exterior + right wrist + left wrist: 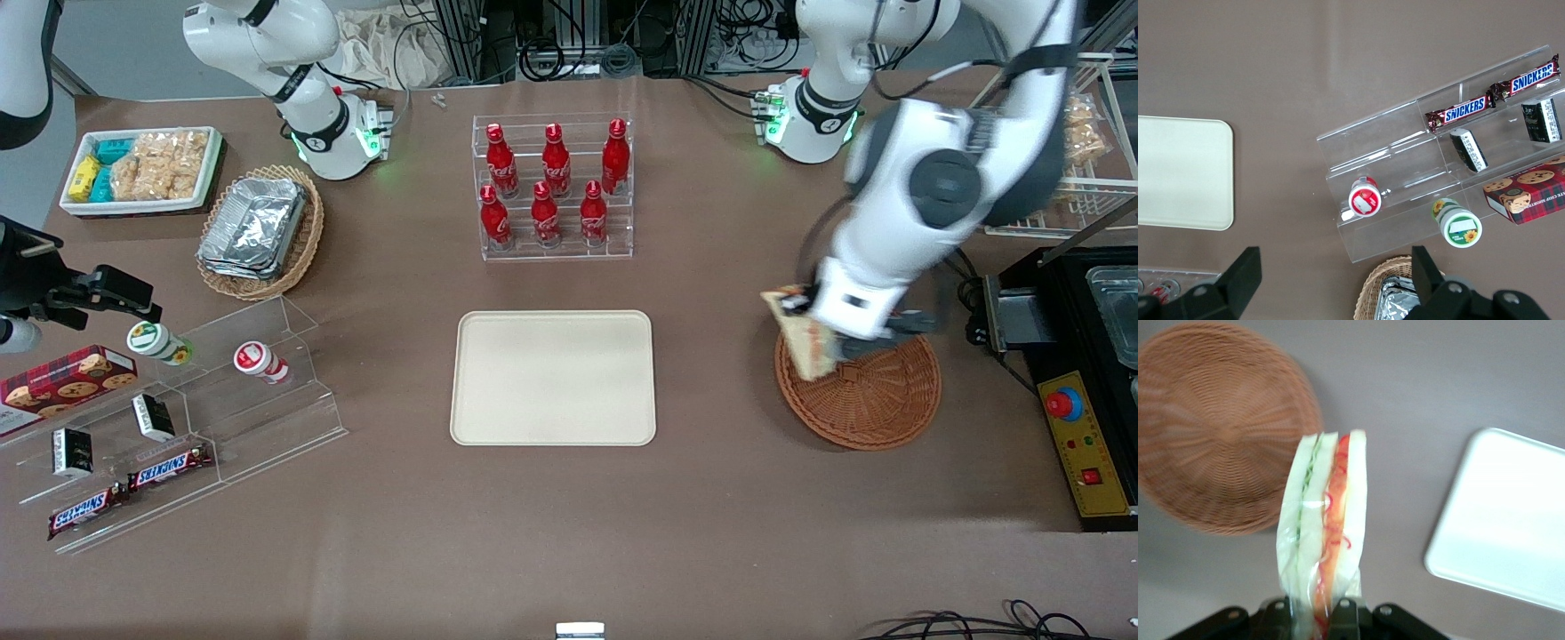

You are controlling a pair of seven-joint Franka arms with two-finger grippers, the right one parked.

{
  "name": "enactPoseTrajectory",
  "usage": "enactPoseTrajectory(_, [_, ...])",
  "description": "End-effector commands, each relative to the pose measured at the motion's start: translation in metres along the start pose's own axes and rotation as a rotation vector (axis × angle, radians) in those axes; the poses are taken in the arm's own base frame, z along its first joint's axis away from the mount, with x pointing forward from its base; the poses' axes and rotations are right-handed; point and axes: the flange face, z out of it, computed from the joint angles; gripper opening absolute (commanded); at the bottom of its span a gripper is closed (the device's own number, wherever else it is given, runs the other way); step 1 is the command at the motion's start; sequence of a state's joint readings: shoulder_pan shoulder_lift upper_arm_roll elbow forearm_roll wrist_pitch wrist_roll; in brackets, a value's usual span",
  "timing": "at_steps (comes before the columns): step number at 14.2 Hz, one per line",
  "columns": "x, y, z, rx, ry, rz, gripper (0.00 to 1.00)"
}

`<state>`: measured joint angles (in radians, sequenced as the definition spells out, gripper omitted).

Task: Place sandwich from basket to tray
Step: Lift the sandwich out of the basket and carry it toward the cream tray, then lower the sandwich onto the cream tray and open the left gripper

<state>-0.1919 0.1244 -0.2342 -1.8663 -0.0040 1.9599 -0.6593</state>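
Observation:
My left gripper is shut on the sandwich, a wrapped wedge of pale bread with red, orange and green filling, and holds it lifted above the edge of the reddish-brown wicker basket. In the left wrist view the sandwich hangs between the fingers, with the empty basket and the table below it. The cream tray lies flat at the table's middle, toward the parked arm from the basket; its corner shows in the left wrist view and in the right wrist view.
A clear rack of red bottles stands farther from the front camera than the tray. A black control box with a red button sits beside the basket at the working arm's end. A tan basket of foil containers, a white snack bin and a clear snack stand lie toward the parked arm's end.

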Motion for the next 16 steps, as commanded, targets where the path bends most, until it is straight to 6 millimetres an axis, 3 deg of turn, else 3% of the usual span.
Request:
enactPoseTrajectory(1, [-0.021, 0.067, 0.029, -0.068, -0.005, 0.094, 0.0])
enactPoseTrajectory(3, [-0.048, 0.115, 0.07, -0.076, -0.013, 0.181, 0.0])
enactPoseTrajectory(7, [-0.062, 0.163, 0.148, -0.097, 0.036, 0.161, 0.0])
enactPoseTrajectory(13, [-0.058, 0.17, 0.202, -0.038, 0.104, 0.282, 0.0])
enactPoseTrajectory(14, [-0.059, 0.172, 0.209, -0.024, 0.113, 0.308, 0.23])
enactPoseTrajectory(15, [-0.062, 0.179, 0.214, -0.011, 0.132, 0.33, 0.72])
enactPoseTrajectory(16, [-0.073, 0.188, 0.214, -0.006, 0.142, 0.338, 1.0])
